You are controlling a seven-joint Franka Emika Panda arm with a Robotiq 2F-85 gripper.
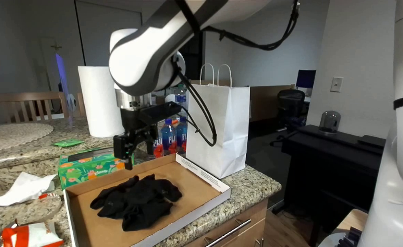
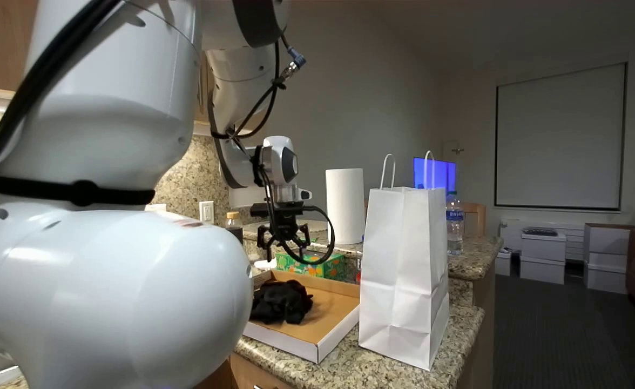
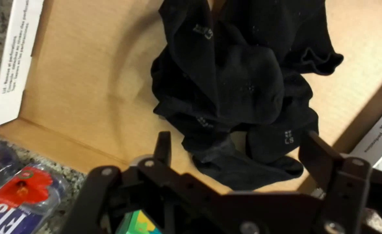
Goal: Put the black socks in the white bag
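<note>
Several black socks lie in a loose pile in a shallow cardboard box, and they show in both exterior views [image 1: 136,202] [image 2: 282,302] and in the wrist view [image 3: 246,87]. The box [image 1: 196,180] has a brown floor and low white-edged walls. The white paper bag [image 1: 218,133] stands upright beside the box with both handles up; it also shows in an exterior view [image 2: 401,281]. Its inside is hidden. My gripper [image 1: 139,159] is open and empty above the box, pointing down. In the wrist view the fingers [image 3: 237,135] are wide apart, with the near part of the pile seen between them.
Water bottles [image 1: 169,135] stand behind the box, close to the bag. A green floral tissue box [image 1: 88,168] is along the box's back edge. A paper towel roll [image 1: 100,103] stands behind. A crumpled tissue [image 1: 25,187] and red-white packet [image 1: 32,236] lie beside the box.
</note>
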